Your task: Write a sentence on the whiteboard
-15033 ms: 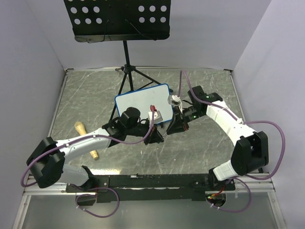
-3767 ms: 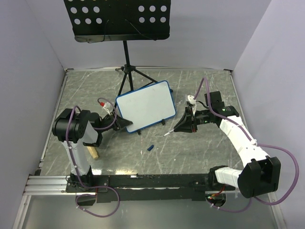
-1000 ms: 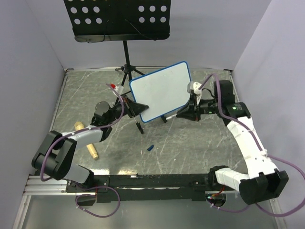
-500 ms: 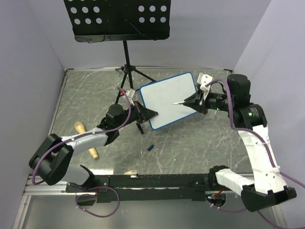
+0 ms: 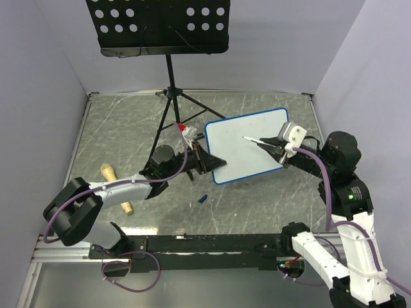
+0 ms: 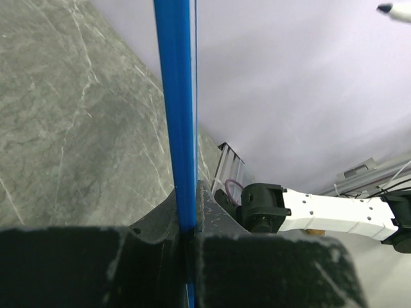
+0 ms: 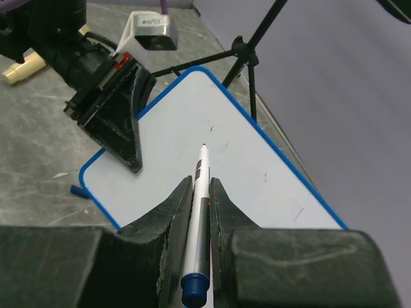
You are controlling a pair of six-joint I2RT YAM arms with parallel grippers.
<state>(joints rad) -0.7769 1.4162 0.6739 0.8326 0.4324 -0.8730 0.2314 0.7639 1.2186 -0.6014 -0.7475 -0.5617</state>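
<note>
Left gripper (image 5: 210, 162): clamped on the whiteboard (image 5: 250, 151) edge.
Right gripper (image 7: 200, 186): clamped on a marker (image 7: 203, 163), tip aimed at the board ahead.

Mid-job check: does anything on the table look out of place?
A small blue cap lies loose on the table, just on the near side of the whiteboard that the left hand holds. It is probably the pen's. Nothing else stands out.

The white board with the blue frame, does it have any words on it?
Almost blank. The blue-framed white board shows only a few tiny dark specks in the right wrist view, and no letters.
</note>
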